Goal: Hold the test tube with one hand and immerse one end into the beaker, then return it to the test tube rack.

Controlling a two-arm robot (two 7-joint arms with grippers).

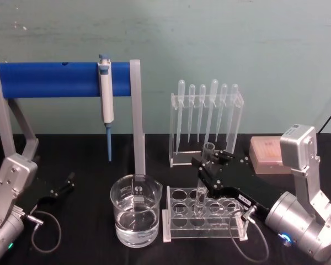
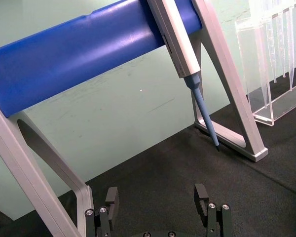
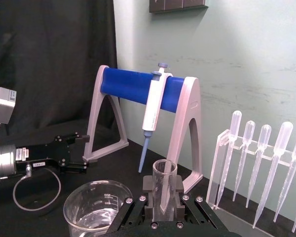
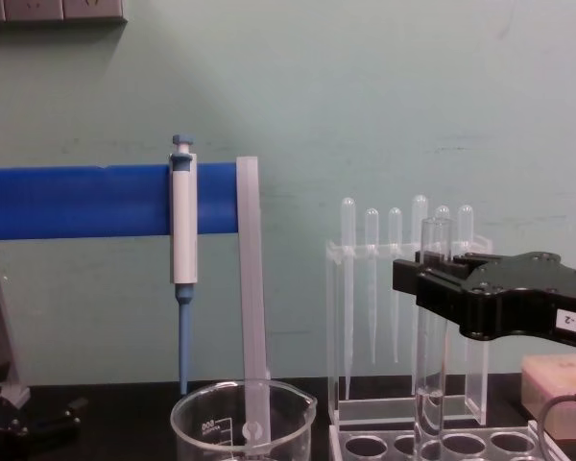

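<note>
The test tube (image 1: 209,150) stands upright, with my right gripper (image 1: 211,164) shut on it below the rim. Its lower end reaches a hole of the clear rack (image 1: 226,229). In the right wrist view the test tube (image 3: 164,180) sits between the black fingers of the right gripper (image 3: 163,206). The chest view shows the test tube (image 4: 432,336) held by the right gripper (image 4: 428,279) from the right. The beaker (image 1: 135,214), with water in it, stands left of the rack and also shows low in the wrist view (image 3: 96,207) and the chest view (image 4: 240,423). My left gripper (image 2: 157,197) rests open at the far left (image 1: 66,185).
A blue-and-white pipettor (image 1: 106,99) hangs on the blue bar stand (image 1: 49,79) behind the beaker. An acrylic stand of thin pipettes (image 1: 207,118) is behind the rack. A pink box (image 1: 267,154) lies at the back right. Cables loop beside both wrists.
</note>
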